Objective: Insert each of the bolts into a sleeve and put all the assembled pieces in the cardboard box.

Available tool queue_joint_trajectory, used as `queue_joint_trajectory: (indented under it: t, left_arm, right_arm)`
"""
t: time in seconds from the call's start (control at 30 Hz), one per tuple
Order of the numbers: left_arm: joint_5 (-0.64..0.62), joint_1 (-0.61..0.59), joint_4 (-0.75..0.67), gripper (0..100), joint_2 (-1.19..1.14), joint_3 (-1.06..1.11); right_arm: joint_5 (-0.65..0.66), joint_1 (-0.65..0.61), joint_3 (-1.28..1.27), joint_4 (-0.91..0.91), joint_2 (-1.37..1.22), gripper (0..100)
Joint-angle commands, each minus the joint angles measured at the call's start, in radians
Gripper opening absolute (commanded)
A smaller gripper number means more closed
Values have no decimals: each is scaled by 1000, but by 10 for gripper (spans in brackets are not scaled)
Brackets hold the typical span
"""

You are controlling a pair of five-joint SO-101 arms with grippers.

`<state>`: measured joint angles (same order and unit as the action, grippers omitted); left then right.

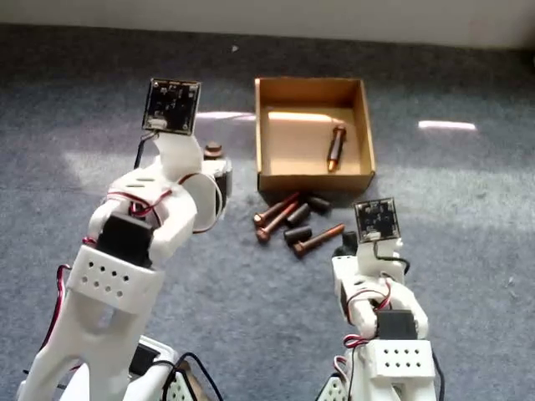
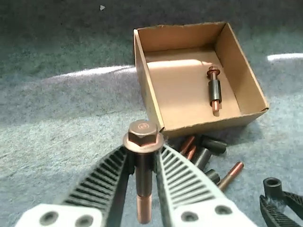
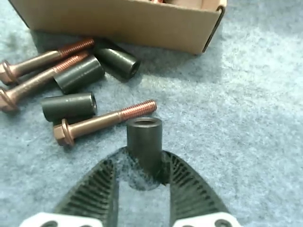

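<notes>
My left gripper [image 2: 143, 153] is shut on a copper bolt [image 2: 143, 142], held head-up above the carpet left of the cardboard box [image 2: 147, 90]; in the high view this bolt [image 1: 214, 151] sits at the left gripper [image 1: 214, 163]. One assembled bolt-and-sleeve [image 2: 215, 90] lies inside the box [image 1: 263, 134]. My right gripper [image 3: 143, 158] is shut on a black sleeve [image 3: 144, 137], upright, just in front of the loose pile. Three bolts [image 3: 102, 120] and three sleeves [image 3: 69, 106] lie on the carpet before the box. The right gripper [image 1: 347, 242] is low, right of the pile [image 1: 292, 221].
Everything rests on grey carpet [image 1: 451, 217]. The box's near wall [image 3: 123, 21] stands right behind the pile. Open carpet stretches left of the box and to the right of the right arm. The right gripper's sleeve [image 2: 273, 185] shows in the left wrist view.
</notes>
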<state>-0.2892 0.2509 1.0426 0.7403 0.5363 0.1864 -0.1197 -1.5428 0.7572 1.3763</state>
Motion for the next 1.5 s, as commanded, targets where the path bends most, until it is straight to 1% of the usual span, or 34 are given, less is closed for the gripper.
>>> queue_joint_trajectory:
  t: [0.0, 0.23, 0.43, 0.53, 0.63, 0.77, 0.87, 0.97, 1.07, 1.13, 1.23, 1.47]
  left_arm:
    - [-41, 16, -123, 5, 107, 44]
    - [-135, 12, -255, 5, 249, 145]
    - [-137, 16, -370, 5, 371, 189]
    - [-138, 16, -410, 5, 427, 206]
    - [-143, 18, -414, 5, 475, 213]
    - [-242, 18, -414, 5, 527, 213]
    - [-267, 45, -411, 5, 558, 214]
    - [-265, 120, -410, 5, 582, 223]
    - [-264, 183, -427, 5, 611, 272]
    - [-264, 200, -471, 5, 628, 308]
    - [-264, 208, -563, 5, 644, 380]
    - [-265, 211, -749, 5, 664, 526]
  right_arm:
    - [-25, -81, 18, 2, 19, 5]
    - [-25, -226, 87, -30, 21, 5]
    - [-25, -328, 236, -31, 19, 5]
    - [-25, -357, 303, -31, 19, 5]
    - [-25, -367, 340, -31, 19, 5]
    - [-38, -377, 358, -31, 35, 5]
    - [-112, -374, 357, -27, 127, 5]
    - [-115, -374, 344, -27, 285, 5]
    - [-114, -375, 268, -31, 415, 9]
    - [-94, -375, 219, -50, 467, 9]
    - [-87, -378, 171, -70, 452, 9]
    - [-81, -487, 157, -74, 460, 9]
